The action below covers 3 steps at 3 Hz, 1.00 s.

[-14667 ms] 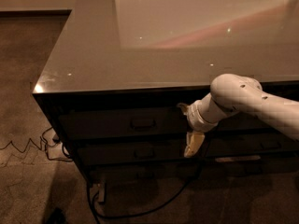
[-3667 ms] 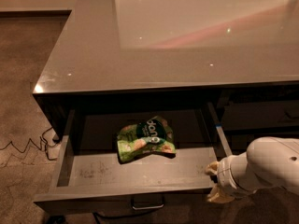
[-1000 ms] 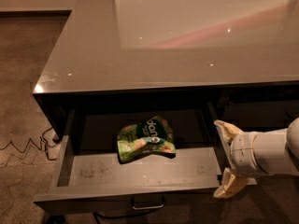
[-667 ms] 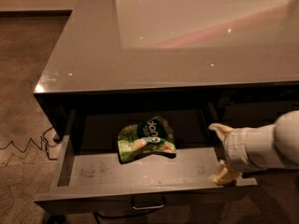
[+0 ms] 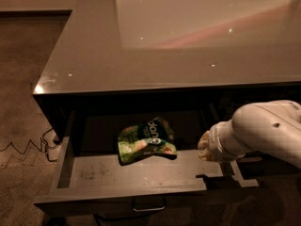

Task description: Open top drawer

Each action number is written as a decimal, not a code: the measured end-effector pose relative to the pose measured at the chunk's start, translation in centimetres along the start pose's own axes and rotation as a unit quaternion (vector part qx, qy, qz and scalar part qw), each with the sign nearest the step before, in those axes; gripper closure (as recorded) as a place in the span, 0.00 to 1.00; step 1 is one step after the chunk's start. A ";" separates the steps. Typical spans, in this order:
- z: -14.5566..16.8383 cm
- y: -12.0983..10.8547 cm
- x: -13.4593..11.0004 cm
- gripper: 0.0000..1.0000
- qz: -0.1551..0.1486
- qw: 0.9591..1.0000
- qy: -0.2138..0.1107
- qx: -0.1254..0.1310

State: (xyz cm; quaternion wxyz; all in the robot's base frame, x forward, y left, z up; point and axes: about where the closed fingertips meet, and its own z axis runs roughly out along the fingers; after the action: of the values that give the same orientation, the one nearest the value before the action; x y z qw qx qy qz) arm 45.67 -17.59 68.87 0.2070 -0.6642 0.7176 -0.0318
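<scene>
Brown carpet point(image 5: 19, 79) fills the left side of the scene. A thin dark cable point(image 5: 23, 147) zigzags across it, at 9 o'clock from the drawer.

Cabinet top point(image 5: 84, 55): grey and glossy, with a pale reflection over its far half and a few small light spots.

Under the cabinet's front edge the top drawer point(image 5: 141, 175) stands open, extended toward where I stand. Its dark front is lowest in view and its grey, scuffed floor is exposed. The metal loop handle point(image 5: 149, 206) sits at the middle of the front.

A green snack bag point(image 5: 146, 138) lies crumpled on the drawer floor, toward the back and roughly centred, at 12 o'clock from the handle. It has white lettering on its upper face.

The gripper point(image 5: 204, 146) is at 3 o'clock from the bag, near it but apart, by the drawer's right side wall. Whether it is spread or pressed together: cannot tell.

The white arm point(image 5: 268, 131) runs from the gripper toward 3 o'clock, out to the right edge, in front of the dark cabinet face there.
</scene>
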 end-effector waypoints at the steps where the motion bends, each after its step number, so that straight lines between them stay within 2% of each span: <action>1: 2.5 0.1 0.6 0.88 0.000 0.999 0.025 -0.027; 2: 3.9 1.1 1.0 1.00 0.008 0.998 0.041 -0.046; 3: 4.3 2.8 1.1 1.00 0.027 0.997 0.053 -0.053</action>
State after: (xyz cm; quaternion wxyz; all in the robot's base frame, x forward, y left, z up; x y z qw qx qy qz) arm 44.43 -17.35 63.77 0.1340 -0.6522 0.7458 -0.0240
